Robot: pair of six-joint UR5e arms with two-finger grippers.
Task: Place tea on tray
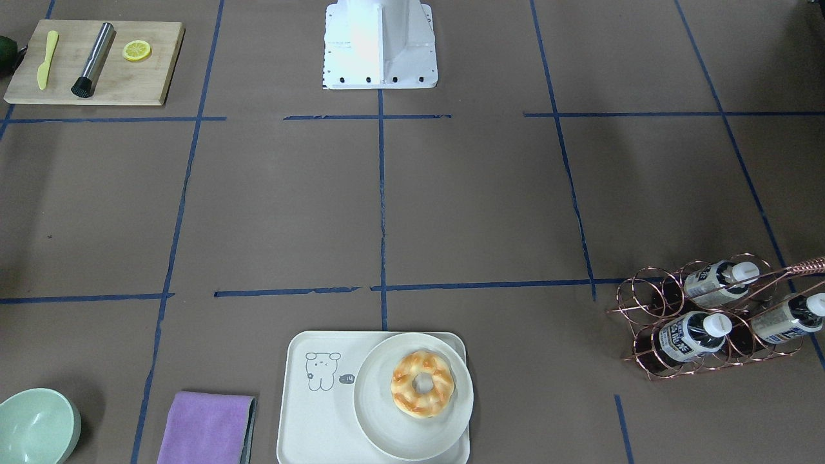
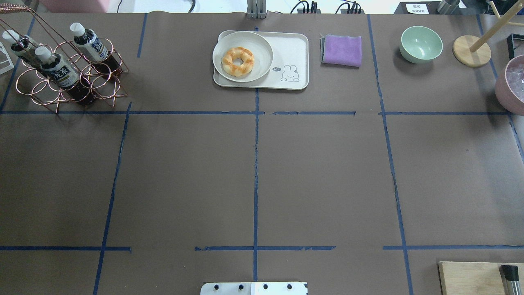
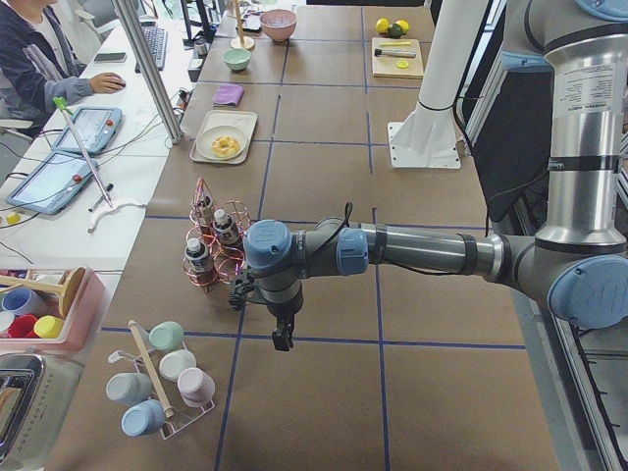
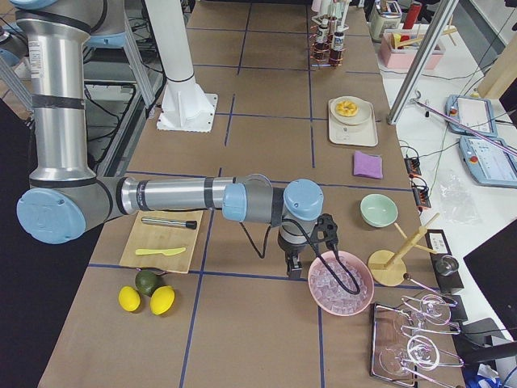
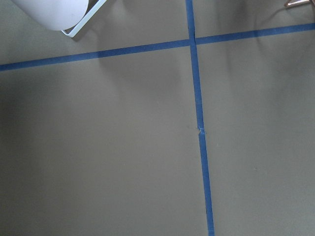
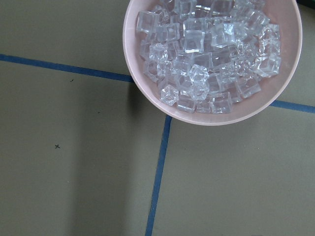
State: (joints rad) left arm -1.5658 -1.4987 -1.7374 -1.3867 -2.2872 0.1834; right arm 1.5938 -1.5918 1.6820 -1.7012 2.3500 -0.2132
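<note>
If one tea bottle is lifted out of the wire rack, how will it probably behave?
The tea bottle looks full of dark liquid, so it is probably heavy for its size. It leans in a ring of the copper wire rack, and the light rack may lift with it. Tall and narrow, it may tip once set down.

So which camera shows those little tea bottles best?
The front-facing view: all three tea bottles stand apart, caps and labels clear. Overhead shows them too, but bunched in its far corner. Both side views show them small; the wrist cameras show none.
</note>
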